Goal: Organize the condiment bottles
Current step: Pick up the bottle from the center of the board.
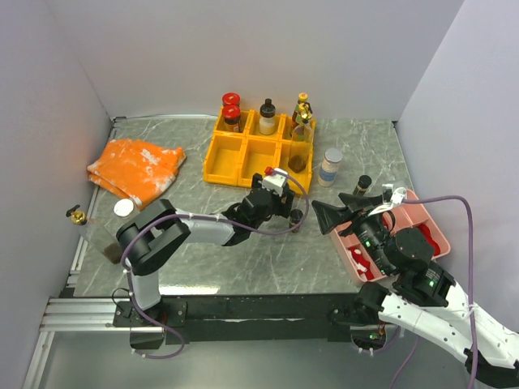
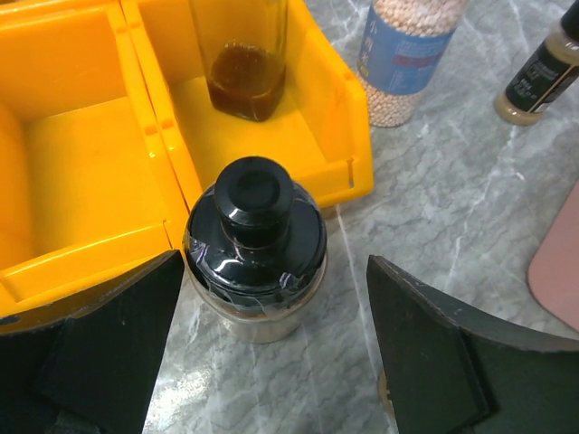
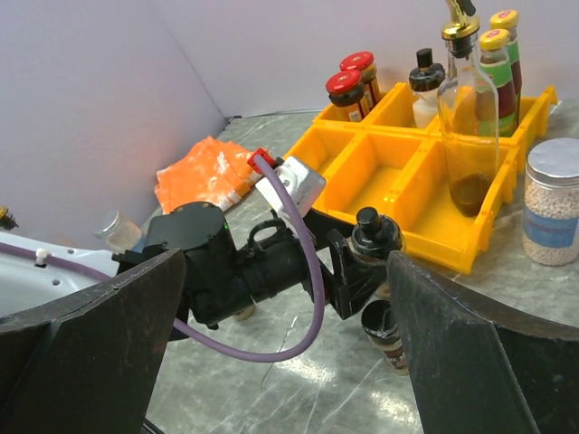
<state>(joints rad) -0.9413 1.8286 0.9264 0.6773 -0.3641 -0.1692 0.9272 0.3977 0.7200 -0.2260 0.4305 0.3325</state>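
My left gripper [image 1: 285, 204] is open, its jaws on either side of an upright black-capped bottle [image 2: 256, 244] on the marble just in front of the yellow bin rack [image 1: 243, 154]; a gap shows at the right finger [image 2: 434, 344]. Another dark bottle [image 3: 387, 336] stands beside it. In the rack stand two red-capped bottles [image 1: 231, 109], a black-capped white bottle [image 1: 268, 118], two yellow-capped bottles [image 1: 302, 104] and a clear oil bottle [image 1: 299, 142]. A silver-capped jar [image 1: 331, 166] and a small dark bottle [image 1: 362, 185] stand to its right. My right gripper [image 1: 334, 215] is open and empty.
A pink tray [image 1: 422, 219] with red and white packets lies under my right arm. An orange cloth [image 1: 136, 166] lies at the left. A white-capped jar [image 1: 123, 208] and a gold-topped item [image 1: 77, 215] are near the left edge.
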